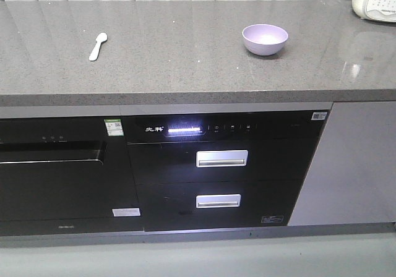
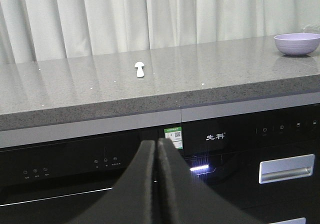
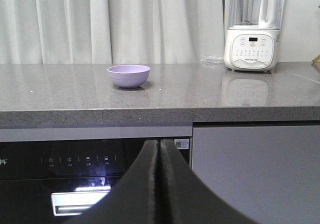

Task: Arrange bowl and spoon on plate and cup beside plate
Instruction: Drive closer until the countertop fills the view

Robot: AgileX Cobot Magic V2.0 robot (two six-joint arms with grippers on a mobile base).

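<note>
Bowl (image 1: 265,39) is sitting upright on the right part of the grey countertop (image 1: 185,67), and the spoon (image 1: 98,46) is lying flat well apart from it on the left, its head pointing toward the back. Neither the plate nor the cup is showing in any view, so I am judging that you are at the very beginning. Your left gripper (image 2: 157,143) is hanging higher than the counter edge with its jaws pressed together, holding nothing. Your right gripper (image 3: 159,143) is doing the same in front of the cabinet (image 3: 250,174). I am advising you to open the right one before moving it over the bowl, and to take the rim from above, keeping away from the white appliance (image 3: 251,34) at the far right.
</note>
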